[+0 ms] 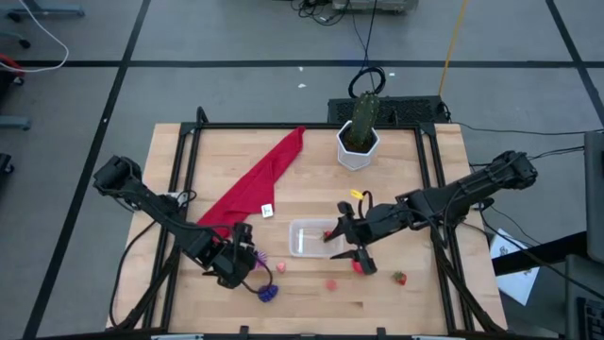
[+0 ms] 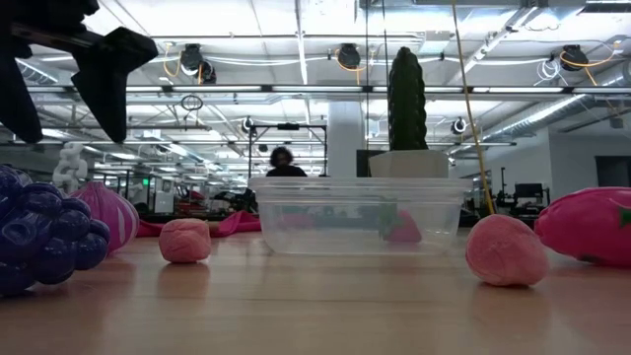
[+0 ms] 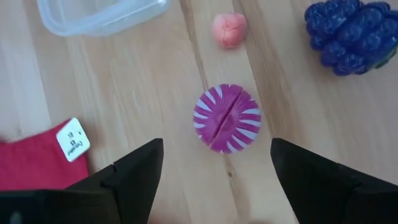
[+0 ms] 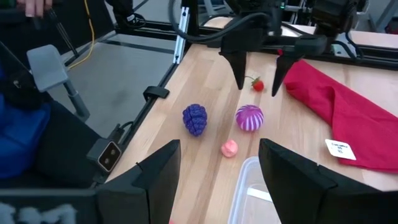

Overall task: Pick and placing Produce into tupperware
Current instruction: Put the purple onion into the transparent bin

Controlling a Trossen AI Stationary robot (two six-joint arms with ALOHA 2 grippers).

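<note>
left gripper (image 1: 253, 262) – low over table, fingers spread | right gripper (image 1: 342, 244) – high over mid-table, fingers parted

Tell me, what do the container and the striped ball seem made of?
Container: clear, glossy plastic, probably; the wood grain shows through its wall. Striped ball: seems matte moulded plastic or rubber, with even pink-and-white stripes and a seam across; I cannot tell which.

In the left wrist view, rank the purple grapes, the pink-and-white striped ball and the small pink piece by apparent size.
1. Purple grapes, cut off by the frame edge.
2. Striped ball, close behind.
3. Small pink piece, clearly smallest.
</note>
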